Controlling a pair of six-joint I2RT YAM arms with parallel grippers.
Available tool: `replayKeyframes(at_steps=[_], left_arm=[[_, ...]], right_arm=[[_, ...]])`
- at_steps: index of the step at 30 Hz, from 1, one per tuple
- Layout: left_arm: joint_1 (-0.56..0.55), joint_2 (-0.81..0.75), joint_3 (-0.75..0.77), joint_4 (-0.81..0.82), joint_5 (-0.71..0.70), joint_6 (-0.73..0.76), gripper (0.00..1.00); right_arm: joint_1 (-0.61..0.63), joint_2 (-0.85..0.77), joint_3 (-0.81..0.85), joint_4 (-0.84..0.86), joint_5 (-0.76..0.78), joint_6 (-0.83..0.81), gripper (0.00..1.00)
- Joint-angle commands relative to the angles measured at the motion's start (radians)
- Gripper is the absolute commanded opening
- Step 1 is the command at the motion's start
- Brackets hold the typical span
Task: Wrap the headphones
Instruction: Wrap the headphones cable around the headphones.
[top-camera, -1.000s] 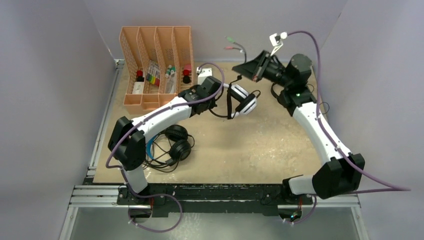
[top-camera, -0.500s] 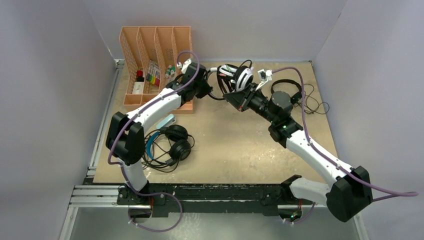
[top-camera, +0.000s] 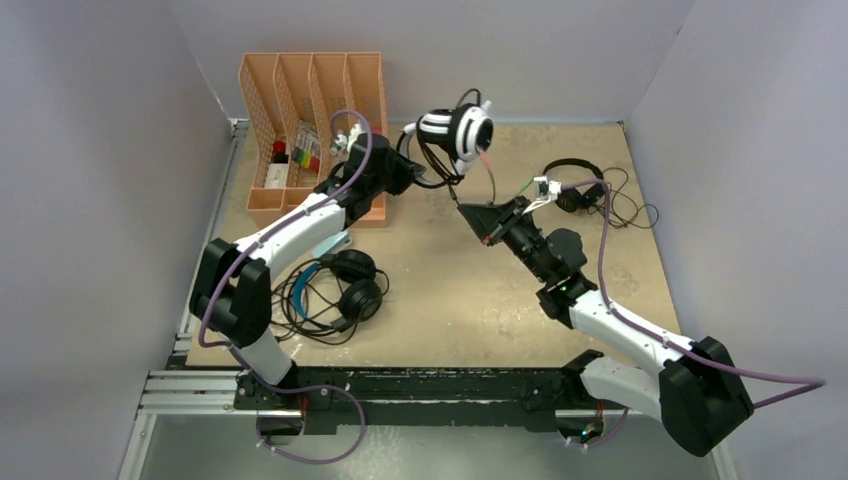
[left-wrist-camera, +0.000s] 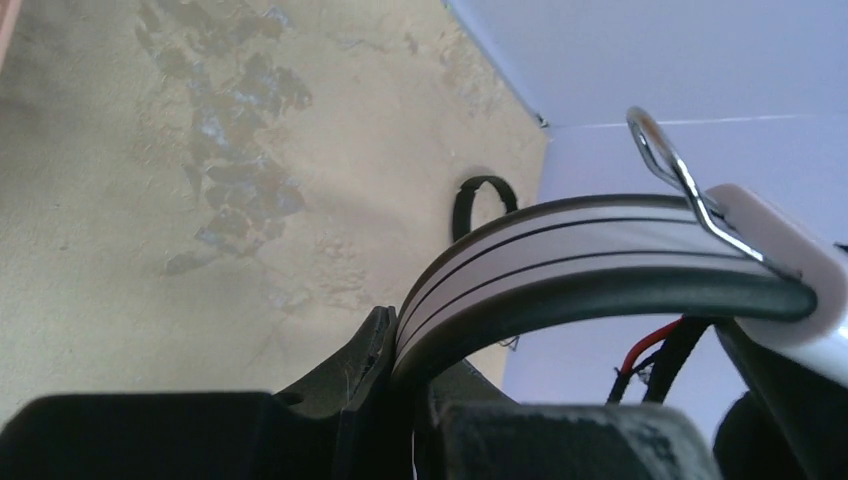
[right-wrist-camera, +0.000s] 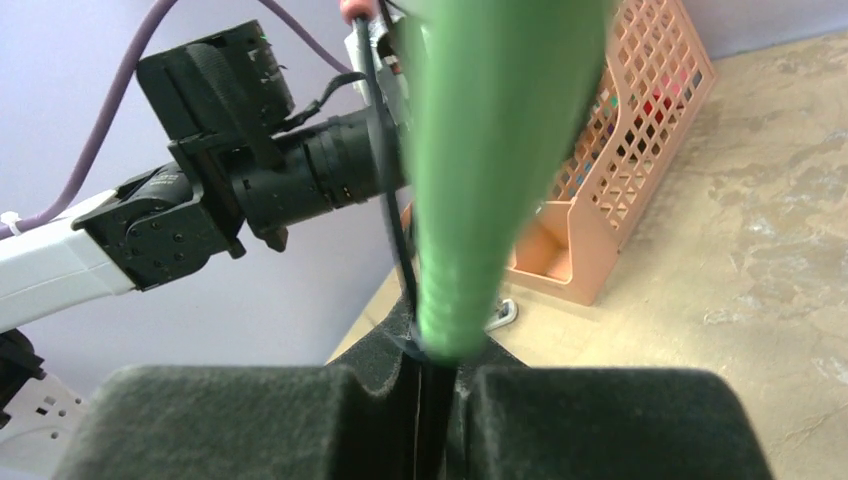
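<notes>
My left gripper (top-camera: 408, 172) is shut on the headband of the white-and-black headphones (top-camera: 455, 128), held in the air near the back wall; the band (left-wrist-camera: 600, 250) fills the left wrist view. Its thin black cable (top-camera: 472, 190) runs down to my right gripper (top-camera: 478, 222), which is shut on the cable end with the green plug (right-wrist-camera: 490, 170) at mid table. The slim all-black headphones (top-camera: 578, 182) lie at the back right. The black headphones with the blue headband (top-camera: 340, 285) lie at the front left under my left arm.
An orange file rack (top-camera: 310, 130) with small items stands at the back left, close to my left wrist; it also shows in the right wrist view (right-wrist-camera: 640, 150). Walls close in the table at the back and both sides.
My left gripper has carried the white-and-black headphones a little higher near the back wall. My right arm has swung from the back right down to mid table, drawing the cable out.
</notes>
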Motion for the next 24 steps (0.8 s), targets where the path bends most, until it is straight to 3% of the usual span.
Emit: replayKeyframes(at_steps=[1, 8, 14, 19, 24], left_arm=[[0.070, -0.123, -0.019, 0.282, -0.043, -0.158, 0.00], [0.070, -0.200, -0.096, 0.289, 0.033, -0.125, 0.00], [0.070, -0.270, -0.135, 0.229, 0.066, -0.013, 0.00], [0.070, -0.321, -0.128, 0.164, 0.077, 0.251, 0.00], [0.070, -0.361, -0.126, 0.104, 0.078, 0.569, 0.00]], right_arm=[[0.016, 0.004, -0.042, 0.122, 0.053, 0.083, 0.09], [0.008, 0.033, 0.002, 0.055, 0.047, 0.133, 0.02], [-0.051, 0.040, 0.052, -0.100, -0.020, 0.155, 0.00], [-0.189, 0.115, 0.091, -0.244, -0.279, 0.194, 0.02], [-0.265, 0.253, 0.212, -0.505, -0.547, -0.001, 0.12]])
